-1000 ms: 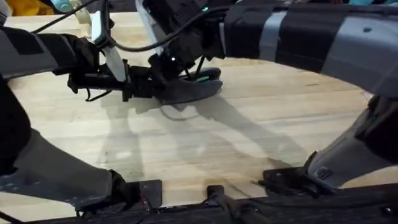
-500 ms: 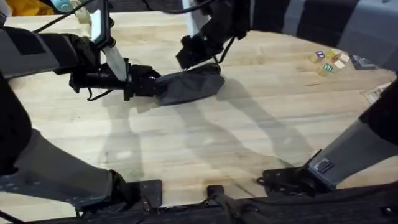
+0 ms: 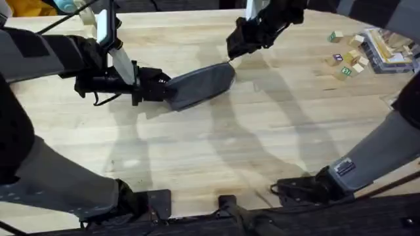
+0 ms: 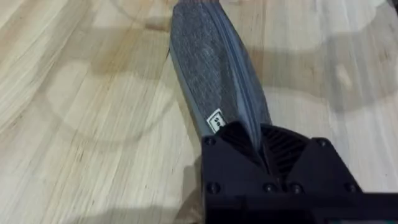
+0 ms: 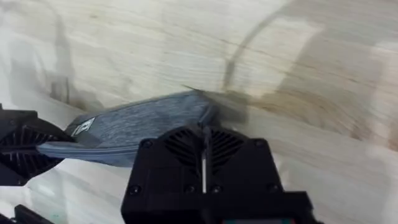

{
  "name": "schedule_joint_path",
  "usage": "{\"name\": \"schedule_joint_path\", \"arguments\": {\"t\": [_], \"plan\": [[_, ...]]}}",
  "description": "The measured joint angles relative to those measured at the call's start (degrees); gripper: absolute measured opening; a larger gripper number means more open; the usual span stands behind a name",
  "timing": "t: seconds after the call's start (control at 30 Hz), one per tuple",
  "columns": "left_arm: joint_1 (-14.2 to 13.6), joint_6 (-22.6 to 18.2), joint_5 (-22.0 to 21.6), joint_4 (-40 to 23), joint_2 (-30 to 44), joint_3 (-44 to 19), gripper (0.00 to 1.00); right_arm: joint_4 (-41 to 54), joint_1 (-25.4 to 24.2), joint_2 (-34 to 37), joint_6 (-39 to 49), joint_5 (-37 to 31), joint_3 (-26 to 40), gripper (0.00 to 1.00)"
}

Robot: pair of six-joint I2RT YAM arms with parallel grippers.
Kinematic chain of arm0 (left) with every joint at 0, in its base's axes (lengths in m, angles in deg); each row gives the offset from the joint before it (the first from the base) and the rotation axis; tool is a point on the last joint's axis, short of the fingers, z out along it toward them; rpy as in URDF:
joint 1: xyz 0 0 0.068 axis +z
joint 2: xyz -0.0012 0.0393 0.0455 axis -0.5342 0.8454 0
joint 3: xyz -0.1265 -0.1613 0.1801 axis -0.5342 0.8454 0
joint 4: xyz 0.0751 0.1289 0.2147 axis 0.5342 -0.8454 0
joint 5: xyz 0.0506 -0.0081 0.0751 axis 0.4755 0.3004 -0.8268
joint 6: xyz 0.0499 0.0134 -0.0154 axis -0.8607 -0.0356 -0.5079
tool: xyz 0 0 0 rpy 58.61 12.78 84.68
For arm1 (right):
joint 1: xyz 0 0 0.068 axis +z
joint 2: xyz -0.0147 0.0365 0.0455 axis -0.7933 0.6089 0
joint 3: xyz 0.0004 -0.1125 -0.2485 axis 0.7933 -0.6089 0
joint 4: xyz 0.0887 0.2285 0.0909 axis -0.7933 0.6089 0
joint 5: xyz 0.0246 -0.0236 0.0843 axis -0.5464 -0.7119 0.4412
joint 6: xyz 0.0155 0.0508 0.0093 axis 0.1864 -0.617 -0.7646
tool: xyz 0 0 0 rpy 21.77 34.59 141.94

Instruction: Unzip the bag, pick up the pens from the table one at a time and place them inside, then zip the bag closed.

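The grey bag (image 3: 200, 84) is held up over the worktop (image 3: 262, 144), left of centre toward the far side, its zip drawn shut. The left gripper (image 3: 164, 90) has its fingers pinching the bag's left end. The right gripper (image 3: 237, 46) hangs just past the bag's right end, fingers shut on the zip pull. Small blocks (image 3: 348, 60) sit far right.

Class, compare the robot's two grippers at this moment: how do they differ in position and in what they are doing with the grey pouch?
The left gripper is shut on one end of the bag; the right gripper is shut on the bag's zip pull and sits just off the other end. The left gripper reaches out over the table; the right gripper hangs about as high, pointing down. Both are black.
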Motion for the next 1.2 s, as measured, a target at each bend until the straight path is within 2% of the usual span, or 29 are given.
{"name": "schedule_joint_path", "arguments": {"t": [0.17, 0.43, 0.73, 0.97, 1.03, 1.1, 1.17, 1.2], "plan": [[0.0, 0.0, -0.3, 0.0, 0.0, 0.0, 0.045, 2.2, -1.6, 0.0, -0.3, -0.4, 0.0, 0.035], [0.7, 0.0, -1.5, -0.4, 0.0, 0.0, 0.045, 2.3, -4.4, 0.4, -0.2, -5.6, 0.0, 0.033], [0.7, 0.0, -1.5, -0.5, 0.0, 0.0, 0.045, 2.2, -4.3, 7.0, -0.7, -6.4, 0.0, 0.033], [0.7, 0.0, -1.5, -0.5, 0.0, 0.0, 0.044, 2.4, -4.3, 2.5, -0.9, -6.5, 0.0, 0.033], [0.7, 0.0, -1.5, -0.5, 0.0, 0.0, 0.044, 2.4, -4.3, 0.3, -1.0, -6.5, 0.0, 0.110], [0.7, 0.0, -1.5, -0.5, 0.0, 0.0, 0.044, 2.6, -4.2, -1.9, -0.5, -6.5, 0.0, 0.275], [0.7, 0.0, -1.5, -0.5, 0.0, 0.0, 0.044, 3.0, -4.1, -4.1, 0.3, -6.1, 0.0, 0.524], [0.7, 0.0, -1.5, -0.5, 0.0, 0.0, 0.044, 3.4, -4.0, -5.3, 0.9, -5.9, 0.0, 0.684]]}}
